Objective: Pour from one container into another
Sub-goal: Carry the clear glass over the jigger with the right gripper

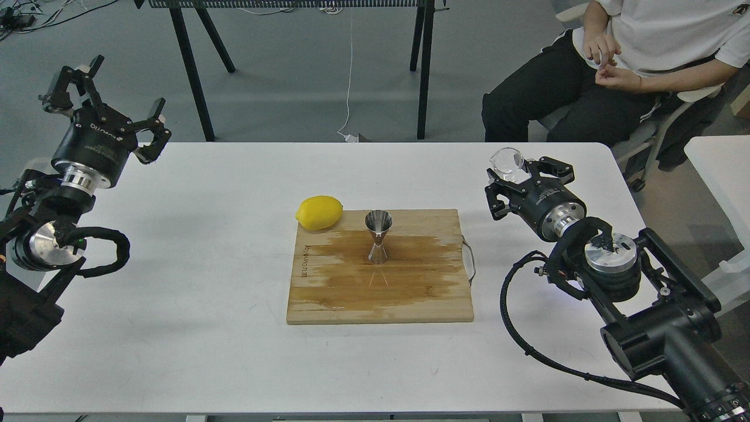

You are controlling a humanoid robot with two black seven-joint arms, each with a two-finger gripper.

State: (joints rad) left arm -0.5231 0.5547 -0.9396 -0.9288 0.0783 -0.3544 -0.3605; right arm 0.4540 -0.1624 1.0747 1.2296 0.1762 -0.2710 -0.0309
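Note:
The clear glass cup (508,163) is held up above the table's right side, my right gripper (517,176) shut on it. It hangs well to the right of the steel jigger (378,236), which stands upright on the wooden cutting board (381,293) at the table's middle. My left gripper (105,97) is raised over the table's far left corner, open, with nothing between its fingers.
A yellow lemon (319,212) lies at the board's back left corner. The board has a metal handle (470,261) on its right side. A seated person (621,64) is behind the table's right end. A second white table (720,170) stands at the right.

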